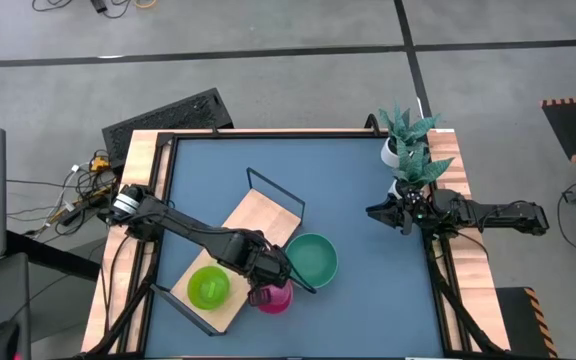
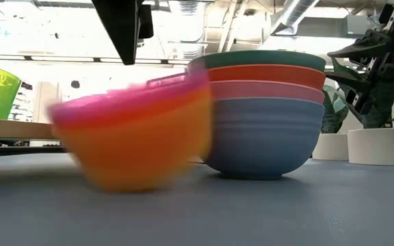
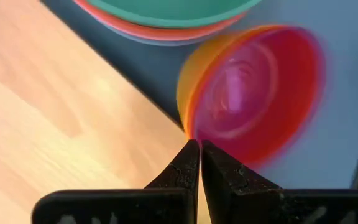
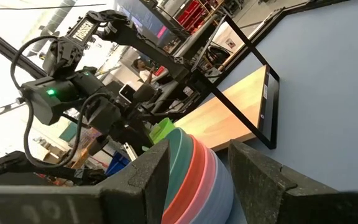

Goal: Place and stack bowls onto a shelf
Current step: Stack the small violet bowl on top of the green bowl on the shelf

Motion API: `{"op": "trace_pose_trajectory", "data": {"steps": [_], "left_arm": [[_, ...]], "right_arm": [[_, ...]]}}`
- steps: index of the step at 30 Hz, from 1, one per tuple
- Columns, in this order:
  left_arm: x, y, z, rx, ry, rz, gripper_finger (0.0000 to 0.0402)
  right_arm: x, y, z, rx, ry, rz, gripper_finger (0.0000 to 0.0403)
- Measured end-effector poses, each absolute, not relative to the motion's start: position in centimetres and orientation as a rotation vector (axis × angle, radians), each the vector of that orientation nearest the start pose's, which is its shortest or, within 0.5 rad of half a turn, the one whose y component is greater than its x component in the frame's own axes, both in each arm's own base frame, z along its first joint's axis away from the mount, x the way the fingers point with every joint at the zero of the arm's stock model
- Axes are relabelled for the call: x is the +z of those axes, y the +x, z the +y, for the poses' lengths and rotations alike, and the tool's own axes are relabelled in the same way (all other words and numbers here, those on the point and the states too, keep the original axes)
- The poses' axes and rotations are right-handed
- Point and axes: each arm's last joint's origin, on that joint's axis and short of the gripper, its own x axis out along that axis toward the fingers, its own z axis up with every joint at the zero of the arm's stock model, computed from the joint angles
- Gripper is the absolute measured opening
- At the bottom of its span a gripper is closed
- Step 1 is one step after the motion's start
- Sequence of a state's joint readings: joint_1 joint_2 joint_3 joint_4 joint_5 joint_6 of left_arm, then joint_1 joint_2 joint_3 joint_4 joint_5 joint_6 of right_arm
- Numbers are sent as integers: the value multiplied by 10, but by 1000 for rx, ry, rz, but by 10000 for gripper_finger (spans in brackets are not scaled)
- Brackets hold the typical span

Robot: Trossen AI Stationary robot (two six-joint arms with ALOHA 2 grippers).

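Closest to the table's front edge, the left gripper sits right over a pink bowl that's nested inside an orange bowl. Its fingers are pinched nearly together at the rim of that pair, though I can't tell if the rim is really caught between them. The pair is on the blue table, just off the wooden shelf.

A lime bowl is on the shelf's front end, beside the gripper.

Just behind the pink and orange pair is a stack of bowls: teal on top, then red, pink, pale blue.

Further back, at the right edge, the right gripper waits near a potted plant, its fingers spread apart with nothing in them.
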State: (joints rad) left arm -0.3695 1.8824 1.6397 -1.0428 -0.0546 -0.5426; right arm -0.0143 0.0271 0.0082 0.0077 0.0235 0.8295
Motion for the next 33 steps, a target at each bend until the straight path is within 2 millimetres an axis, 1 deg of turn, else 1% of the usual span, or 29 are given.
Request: {"op": "trace_pose_trajectory", "data": {"steps": [3, 7, 12, 14, 16, 21, 24, 27, 33], "left_arm": [[262, 355, -137, 35, -211, 1297, 0], [262, 356, -137, 6, -178, 1287, 0], [262, 358, -135, 50, -116, 1245, 5], [263, 361, -136, 27, -92, 1217, 18], [259, 363, -137, -2, -89, 1193, 36], [229, 362, -139, -80, -155, 1207, 97], [222, 361, -138, -54, -178, 1202, 124], [222, 362, -137, -23, -160, 1188, 136], [221, 361, -136, -8, -116, 1186, 135]], "right_arm": [[165, 99, -2, -40, 829, -5, 189], [165, 99, -2, -40, 829, -5, 189], [165, 99, -2, -40, 829, -6, 189], [165, 99, -2, -41, 829, -5, 189], [165, 99, -2, -40, 829, -6, 189], [165, 99, -2, -40, 830, -5, 189], [165, 99, -2, -40, 829, -5, 189], [165, 99, -2, -41, 829, -5, 189], [165, 99, -2, -41, 830, -5, 189]]}}
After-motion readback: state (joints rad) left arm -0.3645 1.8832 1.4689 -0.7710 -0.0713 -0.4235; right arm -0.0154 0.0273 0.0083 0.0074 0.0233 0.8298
